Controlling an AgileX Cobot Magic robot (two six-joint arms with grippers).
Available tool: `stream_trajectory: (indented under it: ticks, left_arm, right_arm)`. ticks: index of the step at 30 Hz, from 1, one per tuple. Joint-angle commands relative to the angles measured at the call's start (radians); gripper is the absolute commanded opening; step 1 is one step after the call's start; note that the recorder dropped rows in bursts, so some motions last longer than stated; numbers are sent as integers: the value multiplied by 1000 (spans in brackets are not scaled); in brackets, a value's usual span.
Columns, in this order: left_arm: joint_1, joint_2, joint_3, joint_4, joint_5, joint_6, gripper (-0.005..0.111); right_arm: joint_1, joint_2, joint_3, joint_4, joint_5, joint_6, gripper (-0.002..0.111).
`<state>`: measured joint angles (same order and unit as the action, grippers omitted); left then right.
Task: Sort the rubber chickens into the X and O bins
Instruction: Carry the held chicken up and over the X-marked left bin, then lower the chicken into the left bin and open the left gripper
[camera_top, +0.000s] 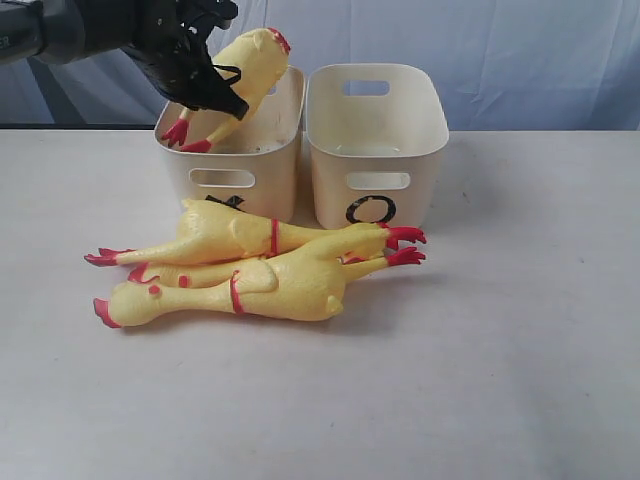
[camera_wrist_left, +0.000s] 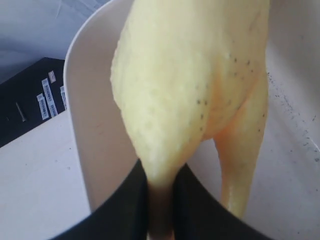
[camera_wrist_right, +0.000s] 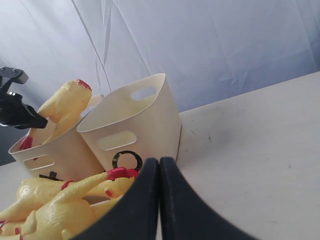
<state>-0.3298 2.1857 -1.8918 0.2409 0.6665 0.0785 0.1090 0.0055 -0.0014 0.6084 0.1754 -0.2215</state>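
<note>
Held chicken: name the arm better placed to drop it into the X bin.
Left. The left tool grips the chicken over the X bin; the right tool is shut, empty, well above the table.

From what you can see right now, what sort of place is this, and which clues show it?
Probably a robot lab test bench: white table, creased pale backdrop sheet, and the left claw holding a rubber chicken over the X bin.

Your light is bright, soft and even; faint shadows lie beside the chickens (camera_top: 270, 280) on the bench (camera_top: 500, 380). Left wrist view is blurred only at the near fingers.
</note>
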Motion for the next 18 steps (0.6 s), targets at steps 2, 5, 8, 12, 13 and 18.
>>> stream_trajectory:
  ticks: [2, 5, 8, 12, 13, 18]
  left_arm:
    - [1, -7, -10, 4, 11, -16, 1]
    - [1, -7, -10, 4, 18, -16, 10]
    - [1, -7, -10, 0, 20, -16, 23]
    - [1, -7, -10, 0, 20, -16, 38]
    - [1, -7, -10, 0, 18, -16, 39]
    - [1, -7, -10, -3, 3, -16, 39]
  right_arm:
    - [3, -5, 1, -4, -7, -1, 0]
    - [3, -5, 1, -4, -7, -1, 0]
    - [3, -5, 1, -4, -7, -1, 0]
    - [3, -5, 1, -4, -7, -1, 0]
    - [3, -5, 1, -4, -7, -1, 0]
    - [3, -5, 1, -4, -7, -1, 0]
